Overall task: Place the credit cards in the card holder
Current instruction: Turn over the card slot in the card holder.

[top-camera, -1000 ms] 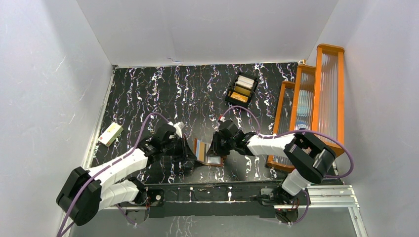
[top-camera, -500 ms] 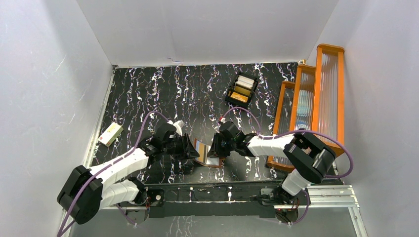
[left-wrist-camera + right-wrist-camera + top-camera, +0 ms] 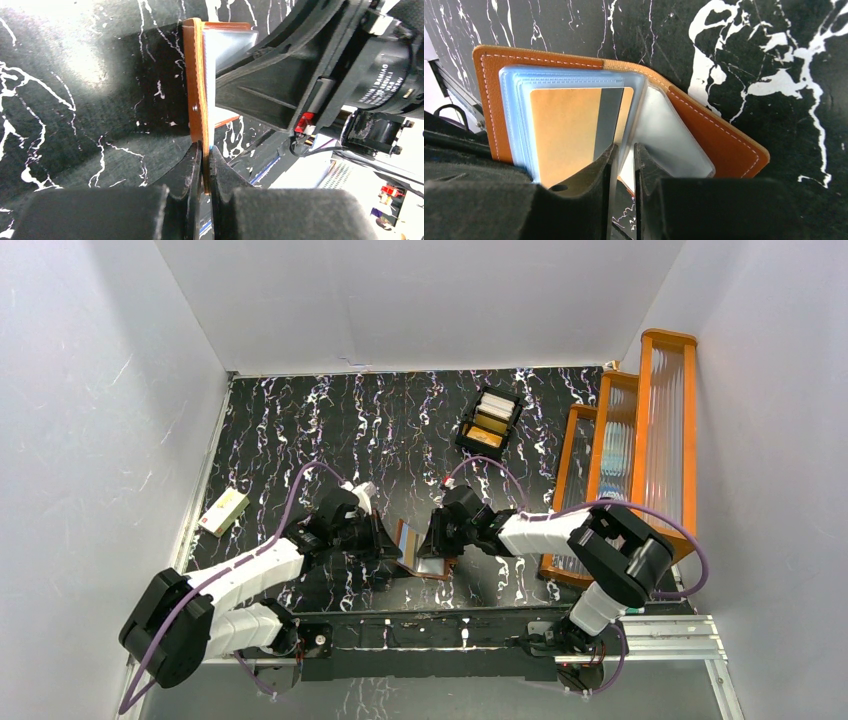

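Note:
The card holder (image 3: 421, 550) is a reddish-brown wallet, held open on edge between my two grippers at the near middle of the table. My left gripper (image 3: 205, 160) is shut on the edge of its brown cover (image 3: 197, 95). My right gripper (image 3: 625, 155) is pinched on a clear pocket leaf (image 3: 664, 135) inside the holder (image 3: 724, 140). A yellow-orange credit card (image 3: 564, 130) with a grey stripe sits in a pocket left of the fingers. More credit cards, white (image 3: 497, 405) and yellow-orange (image 3: 486, 436), lie in the black tray (image 3: 468, 435) farther back.
A cream box (image 3: 224, 511) lies near the left table edge. Orange-framed ribbed racks (image 3: 640, 440) stand along the right side. White walls enclose the black marbled table (image 3: 330, 430). The right gripper's black body (image 3: 300, 75) is close in front of the left wrist camera.
The card holder is still standing on edge. The left gripper has shifted slightly farther back. The right gripper has hardly moved.

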You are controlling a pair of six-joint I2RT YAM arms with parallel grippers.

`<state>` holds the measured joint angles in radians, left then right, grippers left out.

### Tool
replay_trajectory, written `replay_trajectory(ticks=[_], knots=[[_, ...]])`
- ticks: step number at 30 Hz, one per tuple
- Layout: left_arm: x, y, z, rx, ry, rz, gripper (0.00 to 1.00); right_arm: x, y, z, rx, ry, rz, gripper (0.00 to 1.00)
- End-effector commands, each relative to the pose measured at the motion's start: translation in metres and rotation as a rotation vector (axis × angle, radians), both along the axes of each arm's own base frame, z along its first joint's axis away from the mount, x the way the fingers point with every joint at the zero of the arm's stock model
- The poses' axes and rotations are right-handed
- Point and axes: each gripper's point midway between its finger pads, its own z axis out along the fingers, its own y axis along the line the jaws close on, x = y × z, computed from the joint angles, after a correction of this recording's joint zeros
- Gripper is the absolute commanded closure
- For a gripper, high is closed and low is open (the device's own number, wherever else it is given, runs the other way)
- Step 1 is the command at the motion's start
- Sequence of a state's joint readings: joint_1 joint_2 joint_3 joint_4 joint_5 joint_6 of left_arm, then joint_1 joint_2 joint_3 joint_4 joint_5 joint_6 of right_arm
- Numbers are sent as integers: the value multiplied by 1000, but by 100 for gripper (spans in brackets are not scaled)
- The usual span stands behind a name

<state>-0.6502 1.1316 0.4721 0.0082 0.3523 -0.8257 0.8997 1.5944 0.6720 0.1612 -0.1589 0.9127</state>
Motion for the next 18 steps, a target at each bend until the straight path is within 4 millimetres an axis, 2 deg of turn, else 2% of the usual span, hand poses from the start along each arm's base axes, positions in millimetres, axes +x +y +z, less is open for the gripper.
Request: replay_trajectory(ticks=[1, 5, 10, 13, 15, 18], knots=[[3, -17, 30, -110, -71, -62, 100, 3, 9, 1, 10, -20, 28, 74], [1, -18, 42, -143, -103, -71, 100, 2, 9, 4, 13, -31, 40, 72], [1, -18, 39, -132, -110, -91, 100, 1, 8, 2, -3, -33, 57, 68], [4, -13, 34, -71, -104, -87, 100, 2, 4, 4, -18, -44, 44, 66], [9, -9, 37, -27, -122, -77, 100, 4, 1, 9, -31, -61, 43, 65], [14, 6, 38, 81, -139, -41, 100, 5, -5, 19, -52, -87, 45, 62]])
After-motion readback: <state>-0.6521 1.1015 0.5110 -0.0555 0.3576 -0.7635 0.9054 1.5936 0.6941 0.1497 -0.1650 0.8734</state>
